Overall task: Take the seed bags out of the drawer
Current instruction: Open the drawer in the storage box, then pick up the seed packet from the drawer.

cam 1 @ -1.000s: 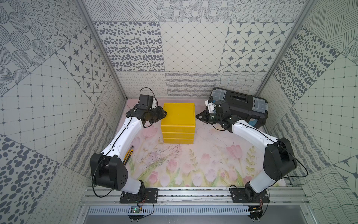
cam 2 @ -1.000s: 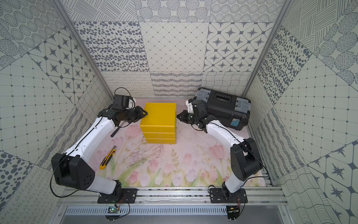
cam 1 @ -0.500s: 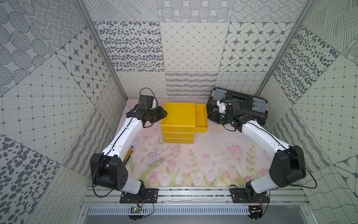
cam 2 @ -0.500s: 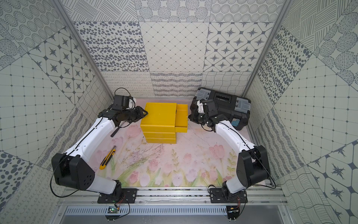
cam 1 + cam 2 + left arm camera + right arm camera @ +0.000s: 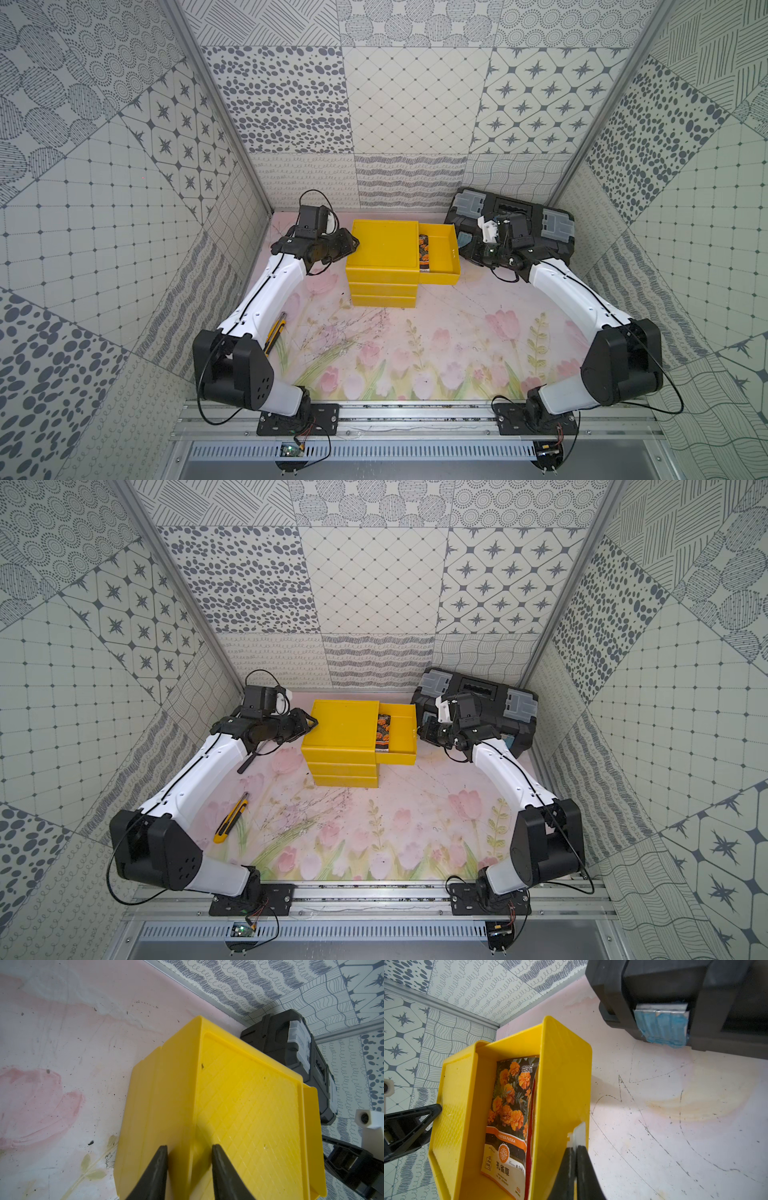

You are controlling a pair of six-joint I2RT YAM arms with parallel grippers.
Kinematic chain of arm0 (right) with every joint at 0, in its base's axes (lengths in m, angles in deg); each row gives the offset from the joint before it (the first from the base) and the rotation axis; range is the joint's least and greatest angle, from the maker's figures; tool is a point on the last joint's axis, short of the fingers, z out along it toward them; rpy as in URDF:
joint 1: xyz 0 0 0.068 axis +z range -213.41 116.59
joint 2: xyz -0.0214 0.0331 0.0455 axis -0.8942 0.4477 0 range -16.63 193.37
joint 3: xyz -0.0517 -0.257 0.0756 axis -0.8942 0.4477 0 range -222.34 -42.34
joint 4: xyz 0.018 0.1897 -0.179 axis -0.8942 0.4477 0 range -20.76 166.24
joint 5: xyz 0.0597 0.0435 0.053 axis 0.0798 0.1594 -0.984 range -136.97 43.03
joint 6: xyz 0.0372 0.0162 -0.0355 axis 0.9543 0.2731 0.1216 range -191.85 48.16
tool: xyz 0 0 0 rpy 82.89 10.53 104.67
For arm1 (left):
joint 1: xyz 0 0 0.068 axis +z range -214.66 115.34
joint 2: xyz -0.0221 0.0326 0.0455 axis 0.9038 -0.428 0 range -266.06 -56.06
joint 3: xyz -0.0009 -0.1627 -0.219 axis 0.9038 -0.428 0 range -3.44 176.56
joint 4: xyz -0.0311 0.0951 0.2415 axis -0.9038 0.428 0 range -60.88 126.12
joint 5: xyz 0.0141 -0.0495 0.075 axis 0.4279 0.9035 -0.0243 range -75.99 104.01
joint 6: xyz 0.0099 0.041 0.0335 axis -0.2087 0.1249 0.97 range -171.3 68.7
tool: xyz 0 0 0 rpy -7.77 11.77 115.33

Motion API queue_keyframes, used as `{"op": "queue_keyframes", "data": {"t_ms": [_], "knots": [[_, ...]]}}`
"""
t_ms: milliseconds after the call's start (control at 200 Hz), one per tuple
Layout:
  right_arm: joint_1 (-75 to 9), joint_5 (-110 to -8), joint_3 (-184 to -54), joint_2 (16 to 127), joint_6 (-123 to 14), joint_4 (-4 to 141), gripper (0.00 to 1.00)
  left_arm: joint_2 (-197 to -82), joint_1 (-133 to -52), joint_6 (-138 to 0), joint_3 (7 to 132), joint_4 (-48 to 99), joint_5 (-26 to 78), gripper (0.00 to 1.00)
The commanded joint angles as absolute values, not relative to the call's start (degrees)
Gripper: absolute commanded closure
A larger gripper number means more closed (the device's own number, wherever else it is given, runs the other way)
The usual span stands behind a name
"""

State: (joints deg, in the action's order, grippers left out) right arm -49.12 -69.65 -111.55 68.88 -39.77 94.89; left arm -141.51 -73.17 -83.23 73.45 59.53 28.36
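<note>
A yellow three-drawer cabinet (image 5: 382,245) (image 5: 345,725) (image 5: 249,1105) stands at the back of the mat. Its top drawer (image 5: 451,253) (image 5: 409,733) (image 5: 562,1084) is pulled out to the right. Inside lie the seed bags: on top an orange-marigold packet (image 5: 424,253) (image 5: 383,733) (image 5: 510,1105), with a red edge of another (image 5: 530,1126) showing under it. My right gripper (image 5: 464,250) (image 5: 419,731) (image 5: 576,1147) is shut on the white tab (image 5: 579,1132) on the drawer's front wall. The left gripper (image 5: 353,245) (image 5: 311,721) (image 5: 189,1146) is open, its tips against the cabinet's upper left edge.
A black toolbox (image 5: 515,216) (image 5: 478,688) (image 5: 695,991) (image 5: 291,1043) lies at the back right, close behind my right wrist. A yellow utility knife (image 5: 276,332) (image 5: 230,816) lies on the mat by the left arm. Patterned walls close in on three sides.
The top drawer, closed a second ago, has slid out to the right with my right gripper holding its tab. The left arm has stayed against the cabinet.
</note>
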Motion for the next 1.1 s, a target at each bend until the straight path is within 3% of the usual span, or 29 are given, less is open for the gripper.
{"op": "queue_keyframes", "data": {"t_ms": [0,130,290,630,881,1096], "knots": [[-50.0,-69.4,-114.6,69.7,-40.2,93.9,0.89,-142.3,-73.4,-81.9,71.7,70.4,27.0,0.63],[-50.0,-68.2,-115.2,68.9,-40.5,94.7,0.66,-142.0,-73.4,-81.8,71.1,69.9,27.5,0.64],[-50.0,-64.9,-115.9,65.9,-41.3,96.7,0.48,-142.4,-73.4,-81.8,70.7,69.5,28.1,0.66],[-43.6,-63.3,-121.4,60.9,-40.1,99.1,0.47,-140.8,-73.4,-82.2,69.7,69.0,28.4,0.63],[-34.2,-58.1,-127.5,69.6,-37.8,99.4,0.52,-140.6,-73.4,-81.9,69.1,69.1,28.1,0.63],[-33.0,-49.8,-129.6,76.1,-35.5,100.3,0.58,-140.2,-73.4,-82.2,67.8,68.3,29.1,0.63]]}}
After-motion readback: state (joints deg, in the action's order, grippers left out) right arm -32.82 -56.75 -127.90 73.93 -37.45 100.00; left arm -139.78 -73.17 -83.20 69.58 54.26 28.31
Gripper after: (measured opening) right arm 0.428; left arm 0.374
